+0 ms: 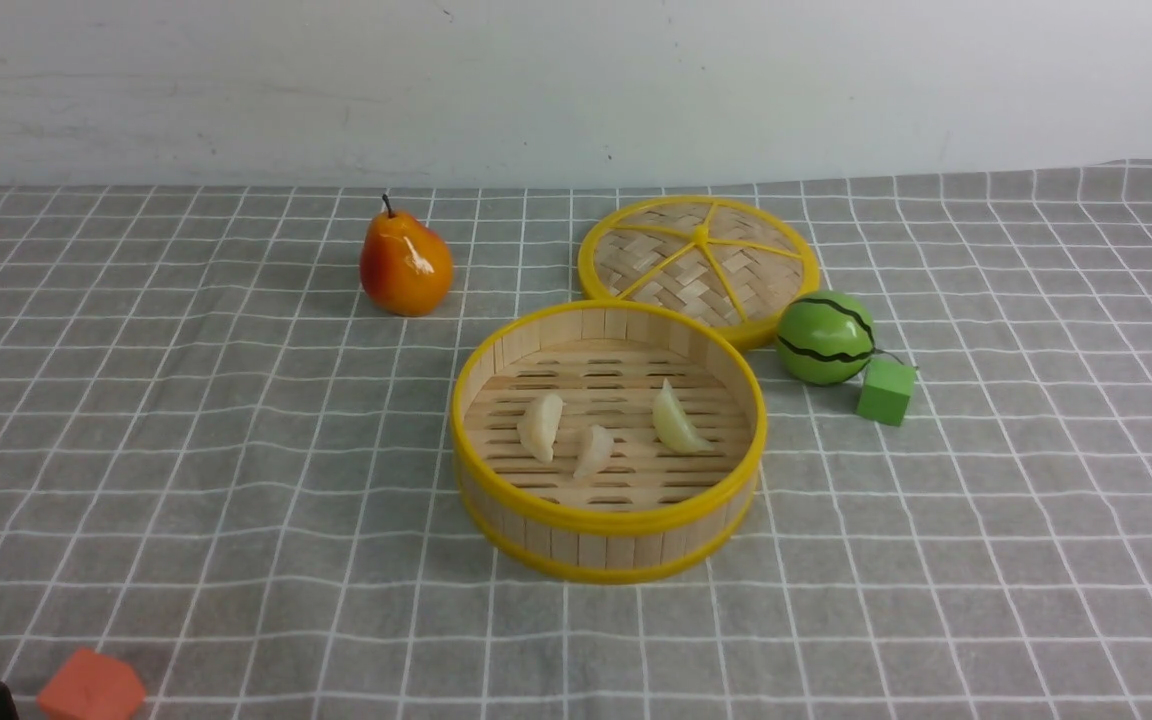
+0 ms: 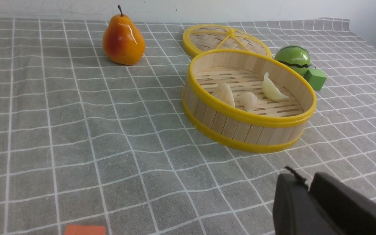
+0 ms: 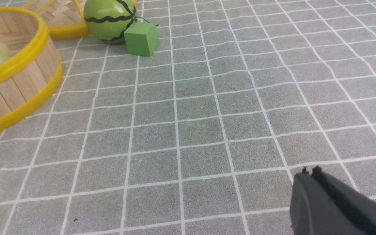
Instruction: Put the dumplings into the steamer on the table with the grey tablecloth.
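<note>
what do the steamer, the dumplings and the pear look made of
Steamer: bamboo or light wood slats, matte, with glossy yellow rims that look like plastic.
Dumplings: cream-white and shiny, slightly translucent, probably soft plastic or rubber.
Pear: smooth orange-red surface with sharp highlights, likely painted plastic or foam.

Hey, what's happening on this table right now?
Nothing is being handled. Three small cream-white crescent dumplings lie inside the round bamboo steamer with yellow rims on the grey grid-lined tablecloth. Its flat woven lid lies just behind it. The left pincer and right pincer are well above bare cloth, holding nothing; the right one is shut.
</note>
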### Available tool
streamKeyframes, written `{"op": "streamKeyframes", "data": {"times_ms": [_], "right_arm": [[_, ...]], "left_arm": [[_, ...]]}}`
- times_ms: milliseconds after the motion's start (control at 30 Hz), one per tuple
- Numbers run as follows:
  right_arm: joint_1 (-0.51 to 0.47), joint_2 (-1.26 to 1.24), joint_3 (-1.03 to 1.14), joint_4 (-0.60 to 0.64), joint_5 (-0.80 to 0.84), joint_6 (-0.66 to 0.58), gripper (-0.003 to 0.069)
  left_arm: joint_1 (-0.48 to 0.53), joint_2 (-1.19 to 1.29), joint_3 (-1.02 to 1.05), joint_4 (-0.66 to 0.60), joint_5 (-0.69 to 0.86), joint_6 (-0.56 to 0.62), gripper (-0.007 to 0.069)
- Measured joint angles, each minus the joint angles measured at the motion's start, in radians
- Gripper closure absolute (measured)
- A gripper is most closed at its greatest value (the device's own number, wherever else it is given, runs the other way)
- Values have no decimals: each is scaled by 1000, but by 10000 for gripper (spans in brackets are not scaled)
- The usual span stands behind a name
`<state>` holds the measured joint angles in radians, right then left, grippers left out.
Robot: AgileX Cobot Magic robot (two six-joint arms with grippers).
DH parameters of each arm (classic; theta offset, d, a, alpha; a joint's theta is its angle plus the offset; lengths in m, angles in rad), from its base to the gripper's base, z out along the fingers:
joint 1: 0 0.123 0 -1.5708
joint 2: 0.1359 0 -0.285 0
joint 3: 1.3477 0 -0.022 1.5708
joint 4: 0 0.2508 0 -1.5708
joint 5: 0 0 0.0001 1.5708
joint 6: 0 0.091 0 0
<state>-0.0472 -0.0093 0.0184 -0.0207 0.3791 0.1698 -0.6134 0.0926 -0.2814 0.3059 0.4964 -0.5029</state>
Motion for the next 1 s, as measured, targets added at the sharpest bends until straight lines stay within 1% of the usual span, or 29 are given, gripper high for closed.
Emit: {"op": "streamKeyframes", "data": {"times_ms": [67,200,267,333,400,433,533,567,600,667,733,767,833,867,1000], "right_arm": [[0,0,0,0,0,0,673],[0,0,0,0,0,0,669],[0,0,0,1,0,0,667],[0,0,0,1,0,0,664],[0,0,0,1,0,0,662],[0,0,0,1,0,0,662],[0,-1,0,1,0,0,658],[0,-1,0,1,0,0,657],[0,-1,0,1,0,0,657],[0,-1,0,1,0,0,653],[0,-1,0,1,0,0,651],[0,-1,0,1,0,0,650],[0,-1,0,1,0,0,649],[0,-1,0,1,0,0,646],[0,-2,0,1,0,0,639]], "left_arm": [[0,0,0,4,0,0,551],[0,0,9,50,2,0,551],[0,0,25,38,-1,-1,550],[14,0,42,6,-14,-9,565],[83,-4,53,-36,-45,-7,624],[117,-9,58,-64,-61,5,638],[262,-24,99,-163,-149,95,639],[329,-31,128,-209,-208,133,639],[340,-31,133,-209,-219,140,639],[467,-56,212,-284,-362,200,639],[511,-72,248,-290,-413,204,639],[553,-93,289,-289,-450,205,639],[571,-99,300,-288,-450,205,639],[590,-102,305,-288,-422,205,639],[598,-103,310,-292,-302,206,639]]}}
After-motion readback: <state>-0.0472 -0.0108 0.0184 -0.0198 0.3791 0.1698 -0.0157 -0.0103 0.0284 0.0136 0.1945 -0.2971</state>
